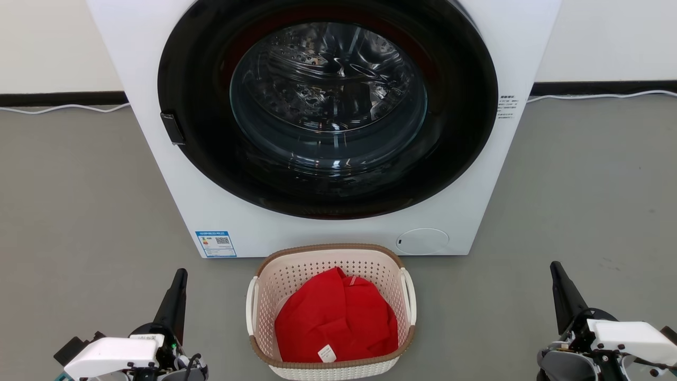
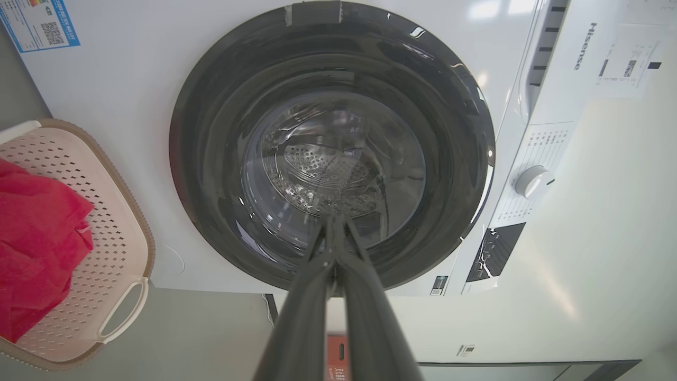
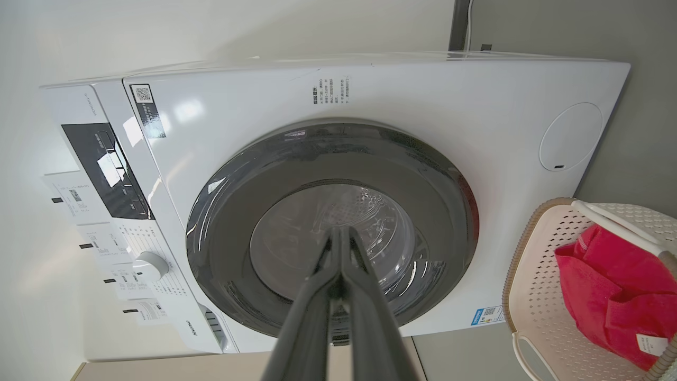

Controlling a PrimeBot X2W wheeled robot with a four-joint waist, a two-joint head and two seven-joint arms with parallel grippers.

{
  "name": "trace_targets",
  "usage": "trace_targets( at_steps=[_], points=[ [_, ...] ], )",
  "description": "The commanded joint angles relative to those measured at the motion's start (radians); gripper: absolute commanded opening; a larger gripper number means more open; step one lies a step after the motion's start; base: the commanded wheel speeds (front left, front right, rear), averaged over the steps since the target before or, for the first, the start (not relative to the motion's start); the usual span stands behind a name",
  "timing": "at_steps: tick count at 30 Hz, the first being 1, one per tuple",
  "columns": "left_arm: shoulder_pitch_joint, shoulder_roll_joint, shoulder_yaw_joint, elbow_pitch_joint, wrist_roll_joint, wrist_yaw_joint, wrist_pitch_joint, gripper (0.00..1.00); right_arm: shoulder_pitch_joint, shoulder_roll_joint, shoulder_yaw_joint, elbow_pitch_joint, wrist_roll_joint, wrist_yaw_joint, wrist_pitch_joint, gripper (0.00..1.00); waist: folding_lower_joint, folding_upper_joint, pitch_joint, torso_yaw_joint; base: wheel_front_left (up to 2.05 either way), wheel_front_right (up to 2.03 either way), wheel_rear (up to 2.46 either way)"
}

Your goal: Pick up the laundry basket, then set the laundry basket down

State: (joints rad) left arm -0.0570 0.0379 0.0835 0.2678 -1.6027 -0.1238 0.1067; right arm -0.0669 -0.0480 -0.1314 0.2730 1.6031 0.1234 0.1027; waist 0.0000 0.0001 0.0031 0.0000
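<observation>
One laundry basket (image 1: 328, 247) bottom centre, one red cloth (image 1: 336, 317) inside; flanked lower-left by left gripper (image 1: 181, 274), lower-right by right gripper (image 1: 555, 266), both pinched closed, empty.

We see the left gripper (image 1: 180, 275) as two long dark fingers (image 1: 172, 307), matte and tapering to a narrow point, broader toward the base. Behind them sits a boxy white housing (image 1: 111, 353) with a small white label (image 1: 147, 337) on top and a tiny green light (image 1: 172, 346) beside it. Thin black cables (image 1: 193, 365) loop off it, and a teal piece (image 1: 63, 377) shows at the lower edge. Our right gripper (image 1: 555, 267) has the same dark tapered fingers, a white angular housing (image 1: 632, 334), a rounded grey joint (image 1: 561, 366) and a black cable loop (image 1: 582, 317) arcing over it. In the left wrist view, an orange-red block (image 2: 338, 355) with a dark slot shows between the finger bases.
</observation>
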Motion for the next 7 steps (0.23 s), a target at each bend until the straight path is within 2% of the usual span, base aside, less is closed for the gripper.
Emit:
trace_targets(
  at_steps=[1, 7],
  points=[
    [-0.051, 0.012, 0.03, -0.023, -0.006, -0.007, 0.006, 0.0, -0.041, -0.003, 0.017, -0.028, 0.005, 0.007, 0.011, 0.0, 0.0, -0.0001, 0.0, 0.0, 0.0, 0.0, 0.0],
    [-0.051, 0.012, 0.03, -0.023, -0.006, -0.007, 0.006, 0.0, -0.041, -0.003, 0.017, -0.028, 0.005, 0.007, 0.011, 0.0, 0.0, -0.0001, 0.0, 0.0, 0.0, 0.0, 0.0]
  ],
)
